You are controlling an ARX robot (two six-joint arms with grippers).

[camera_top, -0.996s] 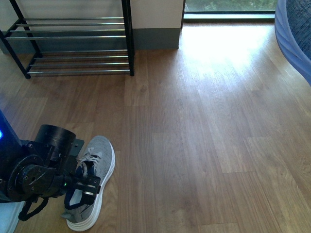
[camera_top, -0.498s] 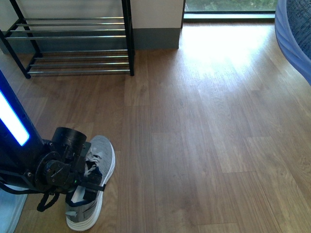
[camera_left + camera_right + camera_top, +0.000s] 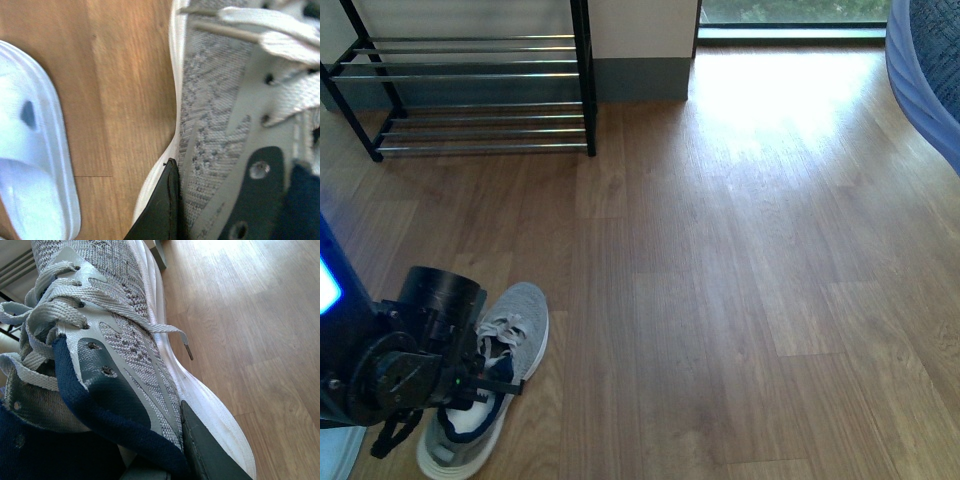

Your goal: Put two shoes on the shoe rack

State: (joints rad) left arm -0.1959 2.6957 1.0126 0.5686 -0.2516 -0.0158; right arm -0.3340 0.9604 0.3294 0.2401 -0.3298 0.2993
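One grey mesh shoe [image 3: 518,322] with a white sole lies on the wood floor at the lower left of the front view, toe pointing away and to the right. My left gripper [image 3: 488,380] is shut on its navy collar; a black finger [image 3: 162,205] presses the outer side of this shoe [image 3: 215,125]. My right gripper [image 3: 155,460] is out of the front view. It is shut on the other shoe [image 3: 115,325], with a dark finger [image 3: 205,450] against the side above the sole. The shoe rack [image 3: 470,74] stands at the far left against the wall, its chrome rods bare.
A white slipper [image 3: 35,165] lies on the floor just beside the left shoe, and shows at the bottom left corner [image 3: 338,450] of the front view. The other shoe fills the upper right. Sunlit wood floor [image 3: 740,250] stretches from the shoe to the rack.
The left arm shifted, and the held shoe's heel swung left, so the shoe now lies more diagonally. The rack and floor are unchanged.
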